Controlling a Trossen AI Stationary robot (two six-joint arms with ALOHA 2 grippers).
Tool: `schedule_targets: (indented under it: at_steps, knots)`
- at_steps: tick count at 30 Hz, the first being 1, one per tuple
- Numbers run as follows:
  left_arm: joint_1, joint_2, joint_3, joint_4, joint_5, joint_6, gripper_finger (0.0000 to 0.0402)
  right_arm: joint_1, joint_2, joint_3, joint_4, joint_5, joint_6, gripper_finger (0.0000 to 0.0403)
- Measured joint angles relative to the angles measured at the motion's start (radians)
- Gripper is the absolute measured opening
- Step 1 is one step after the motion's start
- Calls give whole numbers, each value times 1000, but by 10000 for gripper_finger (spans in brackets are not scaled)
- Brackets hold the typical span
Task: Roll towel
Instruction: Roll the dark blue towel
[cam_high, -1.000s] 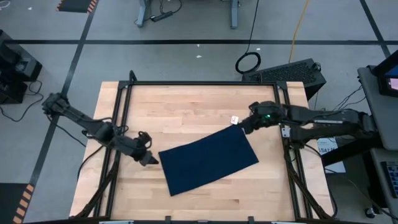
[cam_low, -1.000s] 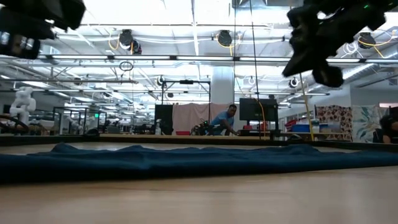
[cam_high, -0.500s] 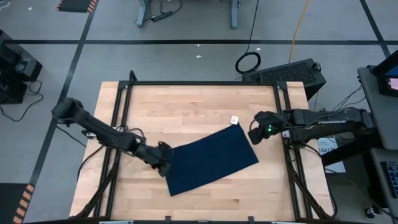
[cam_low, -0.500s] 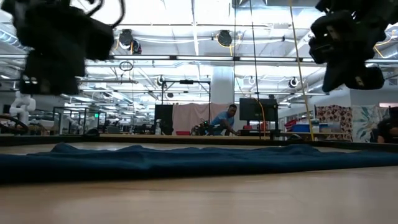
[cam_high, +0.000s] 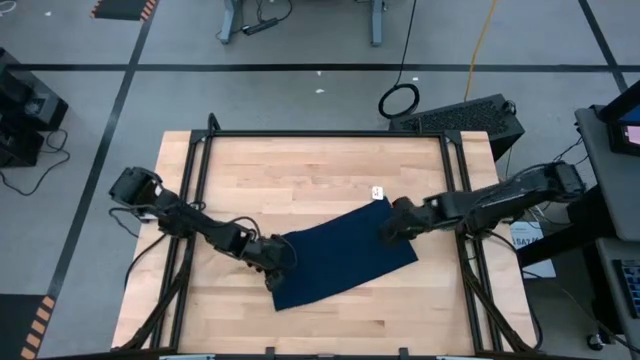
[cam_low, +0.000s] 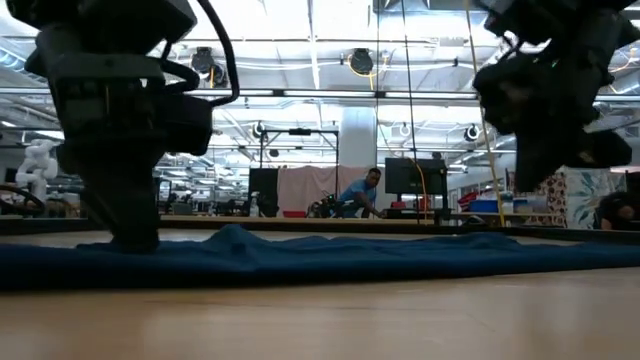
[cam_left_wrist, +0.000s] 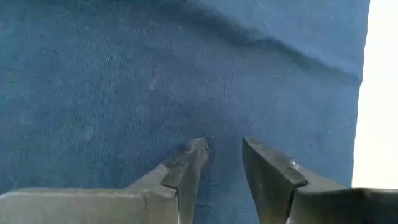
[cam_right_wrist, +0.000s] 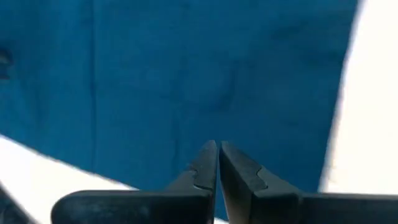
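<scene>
Wooden table (cam_high: 300, 180) – black frame (cam_high: 320, 134); a seated person (cam_low: 358, 192) far behind.

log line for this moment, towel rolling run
stage: approach, roll not begun | towel: flat on table | left gripper: open, down on towel's left end | right gripper: shut, above towel's right end

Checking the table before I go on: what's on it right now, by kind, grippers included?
Towel, dark navy with a small white tag: 1
Grippers: 2, left gripper open at the towel's left end, right gripper shut at its right end
Total: 3
</scene>
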Motion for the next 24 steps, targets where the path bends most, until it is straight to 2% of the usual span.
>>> schedule_targets:
  at_steps: [5,10,17,20,24]
  knots:
    - [46,-1,1,-53,-16,154,131,80,153,-1,96,-7,164,11]
    - [82,-20,3,-161,-30,187,131,192,285,0,287,2,393,6]
    - [123,-93,-6,-349,-147,322,132,335,499,47,589,32,654,1]
    - [155,-119,-8,-388,-185,389,132,364,590,139,616,31,670,1]
    - [212,-147,-9,-409,-200,460,132,377,679,284,576,24,605,0]
